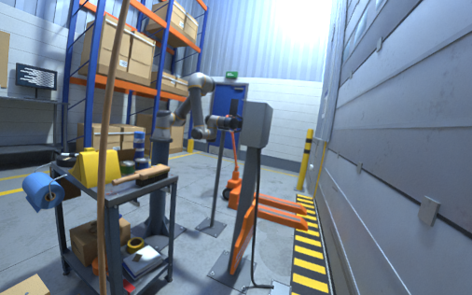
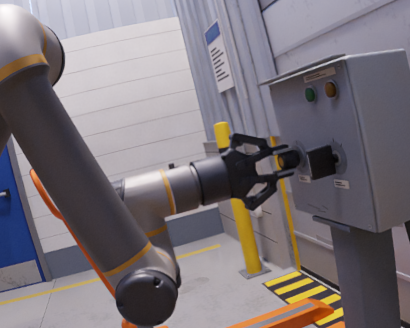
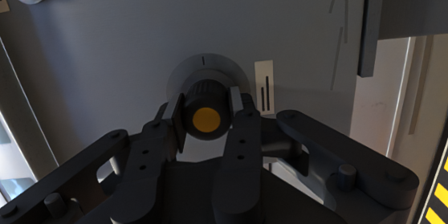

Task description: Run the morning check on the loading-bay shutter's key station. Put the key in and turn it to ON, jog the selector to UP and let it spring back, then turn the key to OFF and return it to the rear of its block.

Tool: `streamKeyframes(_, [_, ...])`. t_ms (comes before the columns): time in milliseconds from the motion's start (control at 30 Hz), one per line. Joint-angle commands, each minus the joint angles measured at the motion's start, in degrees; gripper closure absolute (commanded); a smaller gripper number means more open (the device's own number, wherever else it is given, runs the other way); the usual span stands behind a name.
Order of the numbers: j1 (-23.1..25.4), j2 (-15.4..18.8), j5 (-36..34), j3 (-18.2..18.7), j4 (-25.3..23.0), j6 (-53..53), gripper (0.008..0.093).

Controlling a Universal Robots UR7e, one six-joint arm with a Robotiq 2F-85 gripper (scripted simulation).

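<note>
My gripper (image 2: 285, 161) reaches level at the front of the grey key station box (image 2: 353, 140), which stands on a post by the shutter wall. The black selector knob with its orange end cap (image 3: 206, 110) is between the fingers (image 3: 205, 112), on its round plate on the box face. Right beside it on the box sits the black key head, in its lock. A green lamp (image 2: 310, 94) and an amber lamp (image 2: 330, 89) sit near the box's top. The key block is out of sight.
Behind the station runs the ribbed shutter wall with a yellow bollard (image 2: 237, 200) and hazard stripes at its foot. An orange pallet jack (image 1: 258, 205) lies by the post. A tool cart (image 1: 114, 205) stands in the foreground, racks of boxes at left.
</note>
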Motion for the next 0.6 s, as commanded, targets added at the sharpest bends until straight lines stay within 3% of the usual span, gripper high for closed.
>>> streamKeyframes(0, [0.0,-0.05,0.0,-0.02,0.0,-0.14,0.0934])
streamKeyframes(567, [0.0,-0.05,0.0,-0.02,0.0,-8.23,0.0934])
